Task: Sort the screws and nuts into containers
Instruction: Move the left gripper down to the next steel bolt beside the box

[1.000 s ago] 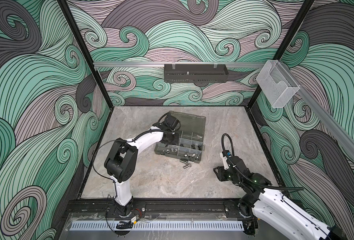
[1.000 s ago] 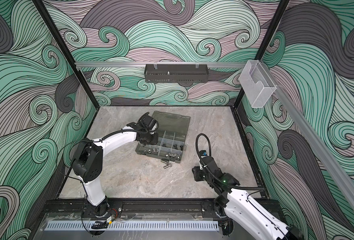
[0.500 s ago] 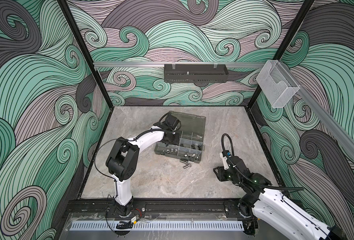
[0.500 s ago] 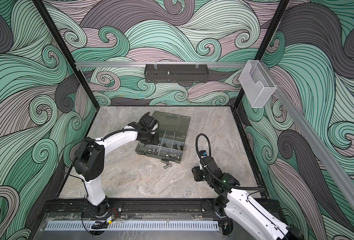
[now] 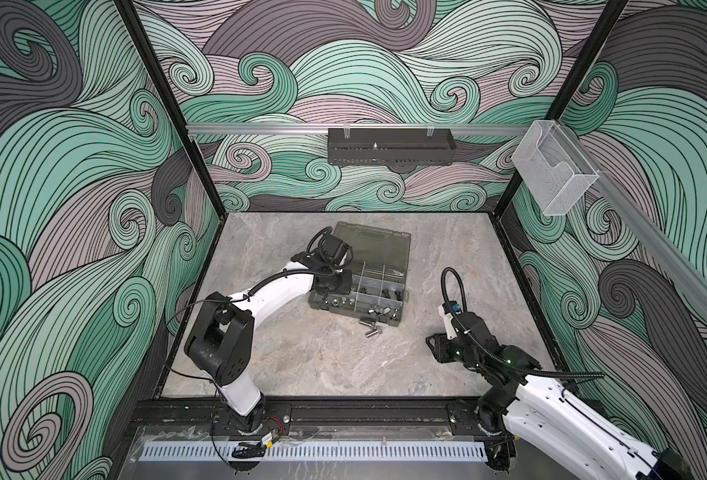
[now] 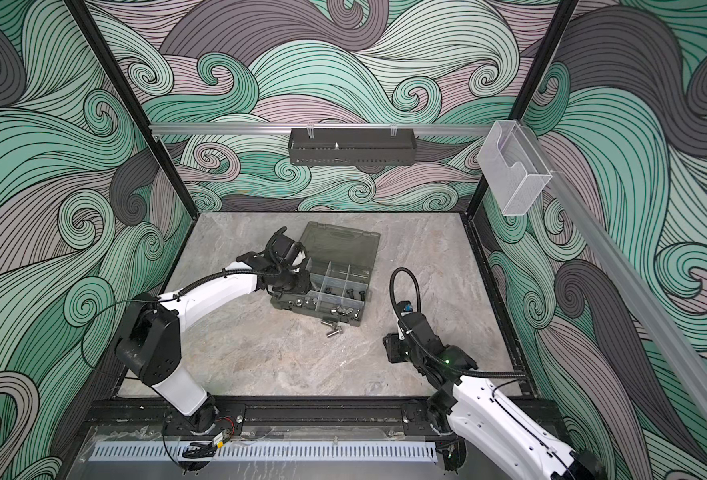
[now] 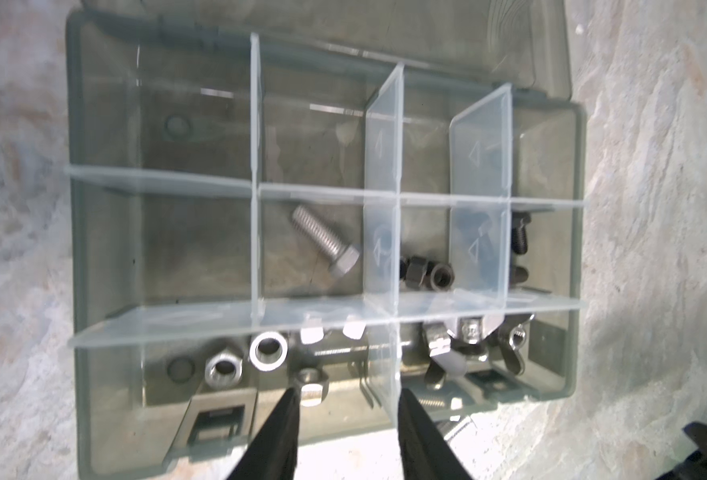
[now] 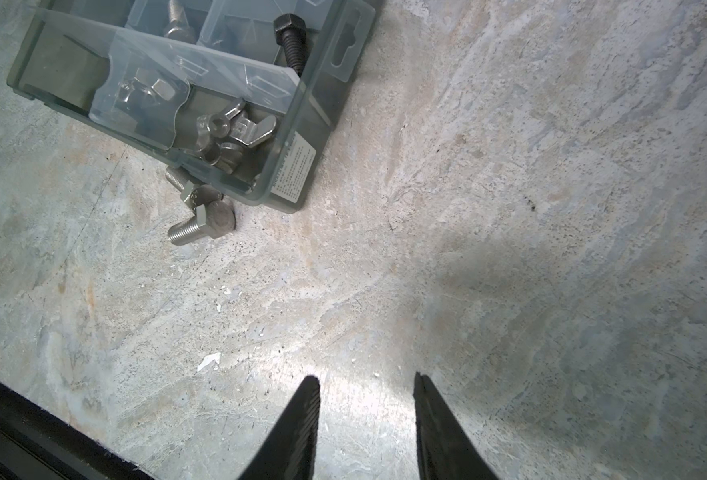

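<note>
The grey organiser case (image 5: 385,243) lies open mid-table, and its containers (image 7: 78,249) are split by clear dividers. My left gripper (image 7: 349,390) hangs open over the near row with nothing between its fingers. A silver nut (image 7: 310,382) lies in that cell by one fingertip, beside two more nuts (image 7: 268,352). Other cells hold a silver screw (image 7: 327,245), black nuts (image 7: 426,272), a black screw (image 7: 520,232) and winged nuts (image 7: 468,336). Two silver screws (image 5: 371,332) (image 8: 202,226) lie on the table by the case. My right gripper (image 8: 366,380) is open over bare table.
A black perforated tray (image 5: 391,146) hangs on the rear rail. A white metal mesh box (image 5: 553,174) is fixed to the right rail. The black frame (image 5: 343,409) edges the table's front. The case's lid lies flat behind the cells.
My left gripper's jaws have spread apart over the near row of cells, and its arm has shifted slightly. The right arm has not moved.
</note>
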`<state>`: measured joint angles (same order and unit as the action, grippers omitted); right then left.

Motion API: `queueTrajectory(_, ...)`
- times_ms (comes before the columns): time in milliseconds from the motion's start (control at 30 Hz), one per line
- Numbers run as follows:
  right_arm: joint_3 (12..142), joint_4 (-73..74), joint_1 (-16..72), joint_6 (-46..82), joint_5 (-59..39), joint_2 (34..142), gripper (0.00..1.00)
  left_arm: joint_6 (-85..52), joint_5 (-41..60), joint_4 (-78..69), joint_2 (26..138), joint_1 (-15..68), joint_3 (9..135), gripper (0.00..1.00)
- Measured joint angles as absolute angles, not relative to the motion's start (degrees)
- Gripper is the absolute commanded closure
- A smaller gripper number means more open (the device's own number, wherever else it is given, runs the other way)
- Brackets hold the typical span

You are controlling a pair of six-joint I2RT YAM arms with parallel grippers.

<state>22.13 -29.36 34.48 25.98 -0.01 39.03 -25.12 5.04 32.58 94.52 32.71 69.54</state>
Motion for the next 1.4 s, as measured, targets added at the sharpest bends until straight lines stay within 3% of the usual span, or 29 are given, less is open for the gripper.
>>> queueTrajectory(400,22.13,-29.36,34.48,26.00,-0.03,39.27,0.61,-25.41,7.25,31.05,87.07,35.29,60.49,0.57)
queueTrajectory(700,22.13,-29.36,34.48,26.00,-0.01,38.79,0.61,-24.53,5.72,27.57,83.07,44.84,53.60,0.57)
queueTrajectory(933,22.02,-29.36,34.48,26.15,-0.03,38.11,0.61,-22.26,3.70,24.80,86.94,50.89,53.34,0.57)
queueTrajectory(1400,21.39,-29.41,34.48,26.24,-0.01,36.99,0.61,-16.84,2.94,21.08,97.01,52.69,56.05,0.56)
